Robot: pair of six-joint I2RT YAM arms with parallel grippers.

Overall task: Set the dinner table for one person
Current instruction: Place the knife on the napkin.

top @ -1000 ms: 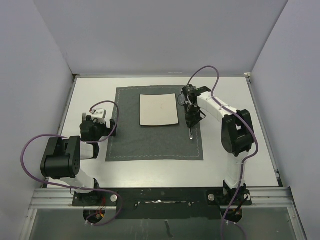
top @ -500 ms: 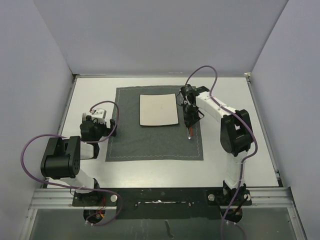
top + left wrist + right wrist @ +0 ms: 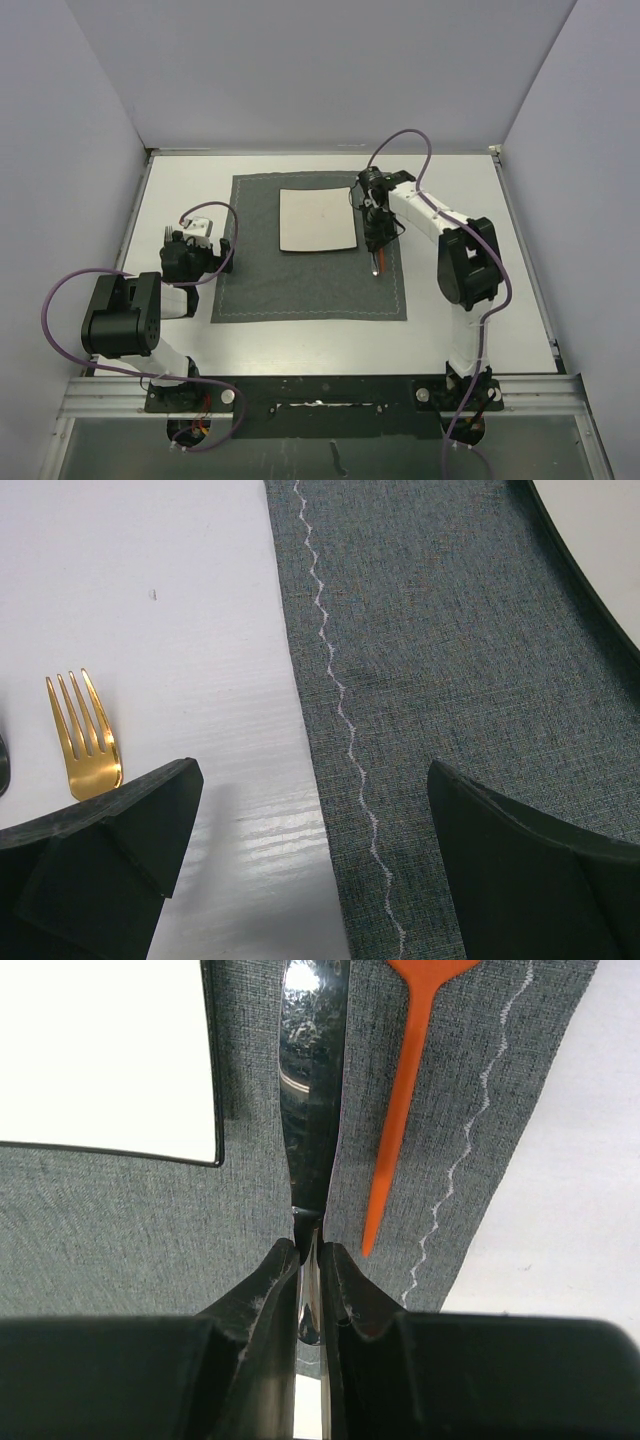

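Shifted slightly toward the square plate (image 3: pixel 100 1050) since a second ago, your right gripper (image 3: pixel 310 1260) is clamped on the knife (image 3: pixel 313 1090), whose long axis runs parallel to the plate's edge, between the plate and the orange utensil handle (image 3: pixel 405 1110) on the placemat (image 3: pixel 130 1220). The dinner table (image 3: pixel 560 1210) shows white beyond the mat's stitching. Your left gripper (image 3: pixel 312 810) hangs wide apart and empty near the gold fork (image 3: pixel 85 740).

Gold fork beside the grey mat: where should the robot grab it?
Probably its narrow neck below the tines, coming straight down from above, one finger each side. The gold fork lies flat on the dinner table, tines pointing away; its handle is hidden under the open left pincer.
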